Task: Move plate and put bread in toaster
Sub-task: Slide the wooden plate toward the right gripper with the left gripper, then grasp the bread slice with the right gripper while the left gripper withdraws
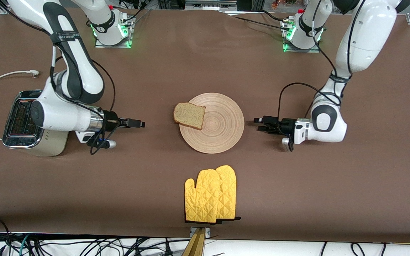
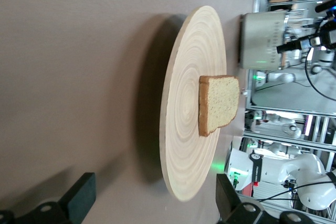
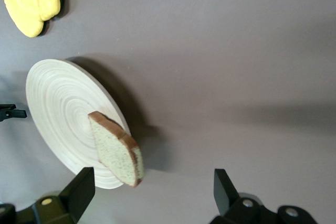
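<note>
Toaster [image 1: 30, 122] half hidden under right arm.

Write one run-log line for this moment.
bread: on plate edge | toaster: empty | left gripper: open, beside plate | right gripper: open, beside bread

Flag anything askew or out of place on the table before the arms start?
One thing: the bread isn't centered on the plate; it overhangs the rim toward the right arm's end. The toaster stands upright, and the oven mitts lie flat nearer the camera. Left gripper and right gripper flank the plate, both open.
</note>
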You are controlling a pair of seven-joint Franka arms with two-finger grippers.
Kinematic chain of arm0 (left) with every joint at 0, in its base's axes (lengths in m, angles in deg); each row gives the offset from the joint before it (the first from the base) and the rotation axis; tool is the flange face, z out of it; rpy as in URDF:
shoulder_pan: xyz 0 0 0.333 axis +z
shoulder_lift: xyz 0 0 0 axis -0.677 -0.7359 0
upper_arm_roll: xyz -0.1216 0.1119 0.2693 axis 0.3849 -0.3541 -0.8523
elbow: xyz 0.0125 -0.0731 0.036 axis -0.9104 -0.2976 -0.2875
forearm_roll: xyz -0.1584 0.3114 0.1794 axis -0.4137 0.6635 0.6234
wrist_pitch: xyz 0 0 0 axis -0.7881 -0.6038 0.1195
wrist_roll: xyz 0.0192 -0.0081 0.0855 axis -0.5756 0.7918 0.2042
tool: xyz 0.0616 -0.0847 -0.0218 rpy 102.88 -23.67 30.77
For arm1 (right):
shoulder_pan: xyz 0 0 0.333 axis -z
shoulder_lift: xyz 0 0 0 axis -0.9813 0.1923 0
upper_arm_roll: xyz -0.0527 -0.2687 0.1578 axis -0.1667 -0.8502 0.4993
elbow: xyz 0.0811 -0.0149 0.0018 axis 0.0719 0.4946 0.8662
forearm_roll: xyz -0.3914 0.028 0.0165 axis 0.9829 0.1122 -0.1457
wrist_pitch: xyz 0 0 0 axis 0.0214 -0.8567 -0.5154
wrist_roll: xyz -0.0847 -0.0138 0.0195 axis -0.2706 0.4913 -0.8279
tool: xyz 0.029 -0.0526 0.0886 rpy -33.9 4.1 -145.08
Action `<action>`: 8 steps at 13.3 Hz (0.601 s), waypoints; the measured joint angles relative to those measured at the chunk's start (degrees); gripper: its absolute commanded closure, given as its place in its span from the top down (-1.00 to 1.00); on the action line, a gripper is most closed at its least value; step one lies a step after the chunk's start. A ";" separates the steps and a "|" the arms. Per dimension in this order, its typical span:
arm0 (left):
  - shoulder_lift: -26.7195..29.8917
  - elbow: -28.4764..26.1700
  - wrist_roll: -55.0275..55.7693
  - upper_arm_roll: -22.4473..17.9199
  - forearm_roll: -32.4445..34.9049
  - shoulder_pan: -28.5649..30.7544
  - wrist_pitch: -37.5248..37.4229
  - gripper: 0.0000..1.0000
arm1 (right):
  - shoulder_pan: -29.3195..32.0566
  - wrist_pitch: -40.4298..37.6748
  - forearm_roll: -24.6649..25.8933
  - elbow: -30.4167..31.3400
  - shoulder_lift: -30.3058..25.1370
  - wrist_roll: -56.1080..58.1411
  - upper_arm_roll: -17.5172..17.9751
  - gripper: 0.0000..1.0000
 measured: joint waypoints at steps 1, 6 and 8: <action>1.50 0.49 5.05 -0.01 3.74 0.25 -0.03 1.00 | -0.71 1.45 -2.09 1.41 0.06 0.00 0.00 1.00; 7.82 6.52 33.12 0.07 25.82 0.23 -0.01 1.00 | -7.10 11.46 -12.33 7.76 0.55 -0.05 0.12 1.00; 10.49 9.67 40.16 0.07 34.83 0.24 -1.02 1.00 | -9.50 14.71 -15.25 9.97 0.59 -0.08 0.15 1.00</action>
